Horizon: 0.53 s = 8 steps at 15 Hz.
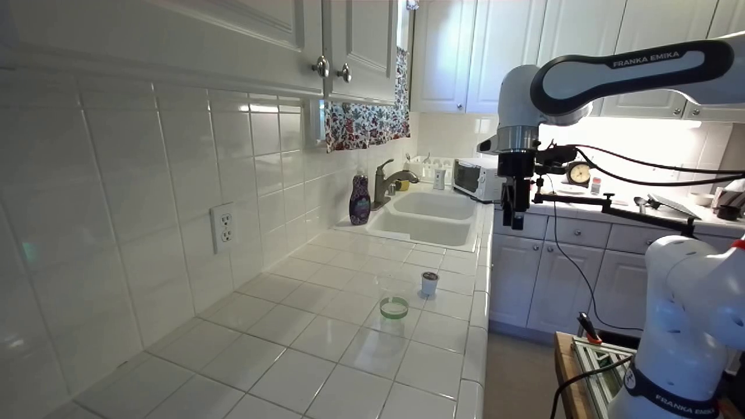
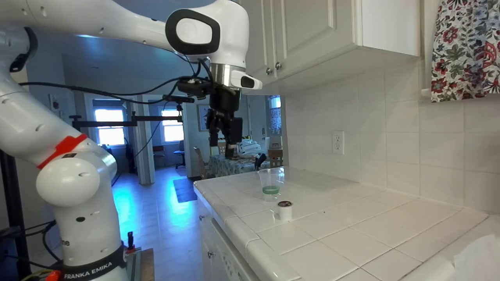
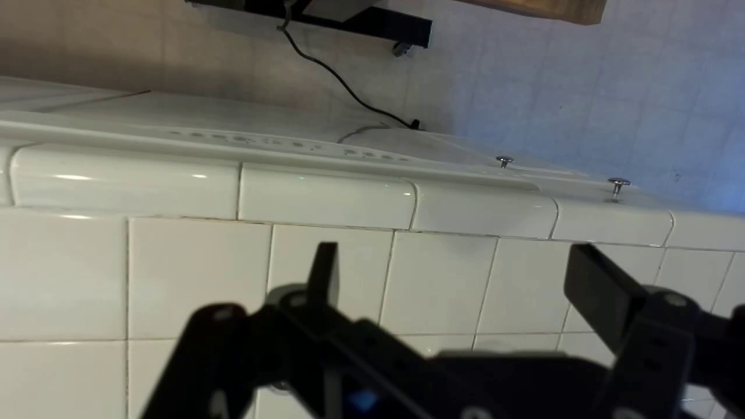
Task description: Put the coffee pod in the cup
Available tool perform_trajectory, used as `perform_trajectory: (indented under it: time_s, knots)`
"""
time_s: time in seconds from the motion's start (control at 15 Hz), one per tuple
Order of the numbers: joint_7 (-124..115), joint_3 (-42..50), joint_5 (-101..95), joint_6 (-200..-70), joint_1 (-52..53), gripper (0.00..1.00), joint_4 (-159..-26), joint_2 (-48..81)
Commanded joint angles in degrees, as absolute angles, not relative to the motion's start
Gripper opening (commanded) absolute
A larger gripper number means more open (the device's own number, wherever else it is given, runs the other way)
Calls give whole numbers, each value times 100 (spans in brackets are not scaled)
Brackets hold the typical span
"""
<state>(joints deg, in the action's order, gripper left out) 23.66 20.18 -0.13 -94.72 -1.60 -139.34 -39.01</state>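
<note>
Coffee pod, white, dark-topped.

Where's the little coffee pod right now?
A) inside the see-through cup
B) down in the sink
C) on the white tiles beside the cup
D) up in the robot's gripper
C: in an exterior view, the coffee pod stands upright on the white tiled counter, with a gap between it and the clear cup with the green band.

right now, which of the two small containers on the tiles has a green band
The clear cup: its lower part is ringed in green, while the coffee pod beside it is white with a dark top.
</note>
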Motion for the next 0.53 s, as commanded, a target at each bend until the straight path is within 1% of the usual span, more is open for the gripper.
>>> perform_trajectory:
  time_s: [0.0,0.27,0.47]
  knots:
    - [2381,1946,82,-9560,-371,100,-13908,-3859]
    - [2400,2227,133,-9915,-603,100,-13572,-3572]
    - [2849,2466,99,-10298,-536,100,-13206,-3117]
